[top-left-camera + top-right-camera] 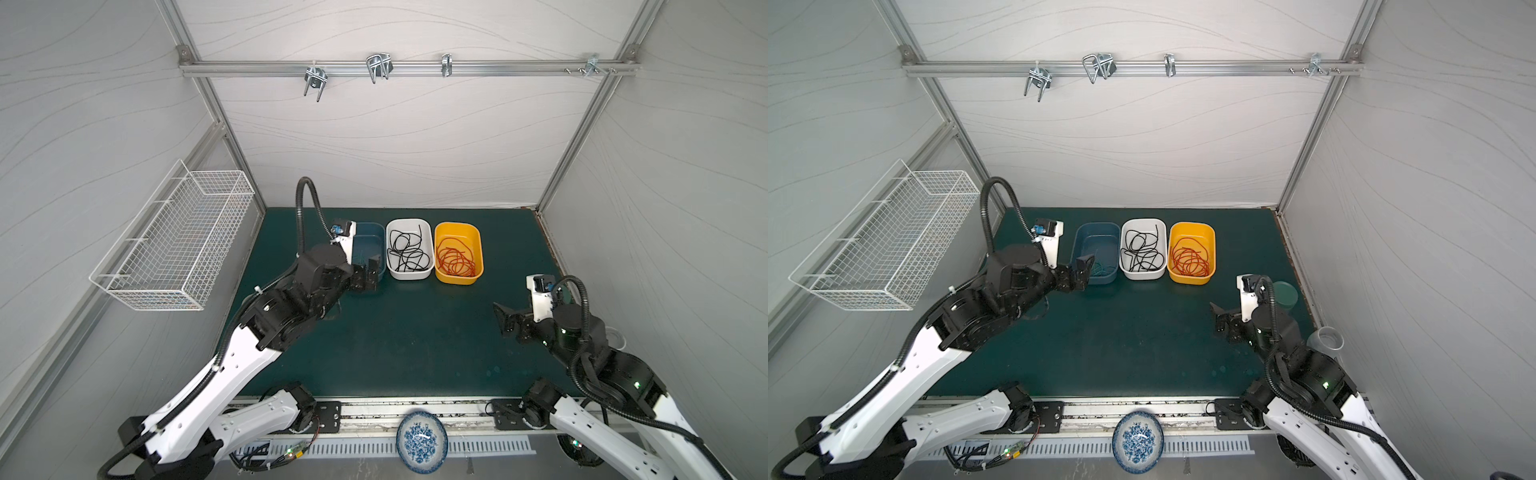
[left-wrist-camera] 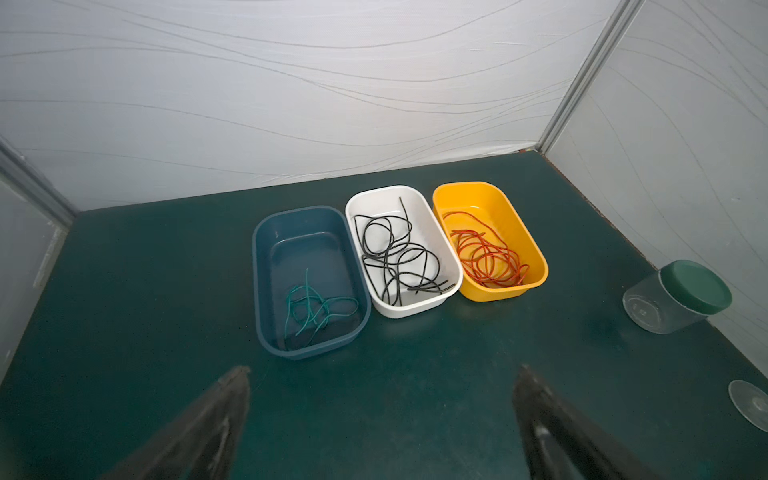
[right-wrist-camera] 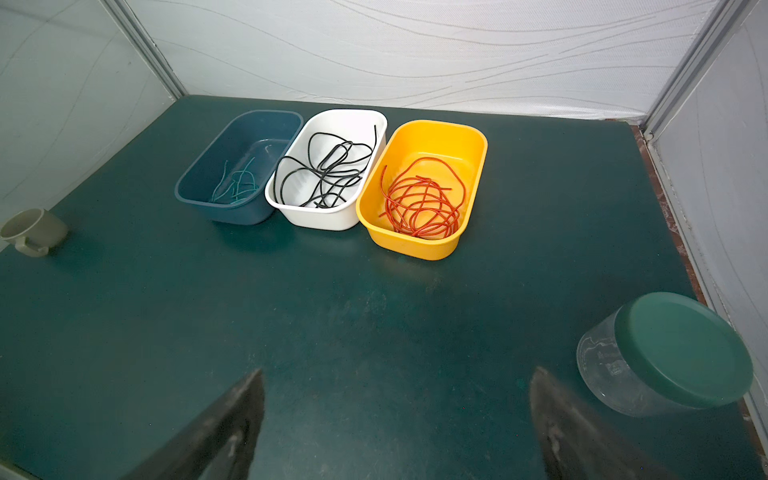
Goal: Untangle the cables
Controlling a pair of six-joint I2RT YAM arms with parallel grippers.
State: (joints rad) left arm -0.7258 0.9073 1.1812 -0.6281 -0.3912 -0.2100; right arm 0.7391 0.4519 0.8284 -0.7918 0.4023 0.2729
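The worktop point(image 3: 374, 311) carries three rectangular tubs set side by side in one row near the back wall, long sides touching or nearly touching. The cables are sorted by colour, one colour per tub. The teal-green cables point(image 2: 306, 286) lie in a loose tangle at the near end of the blue tub point(image 2: 255, 266), which is the left unit of the row. The black cables point(image 2: 395, 249) lie in overlapping loops across the floor of the white tub point(image 2: 411, 307), the middle unit. The red cables point(image 2: 486, 257) lie coiled in the yellow tub point(image 2: 494, 293), the right unit. No cable lies on the bare worktop surface in any view. The left gripper point(image 2: 382, 374) is positioned at the near end of the blue tub; its jaws are spread wide, nothing is between them, and they are apart from the cables. The right gripper point(image 3: 399, 372) is positioned over the right part of the worktop, well apart from the tubs; its jaws are likewise spread wide with nothing between them. A clear jar point(image 3: 665, 357) with a green lid sits near the right edge of the worktop, just beside the right gripper. A pale mug point(image 3: 33, 230) sits near the left edge.
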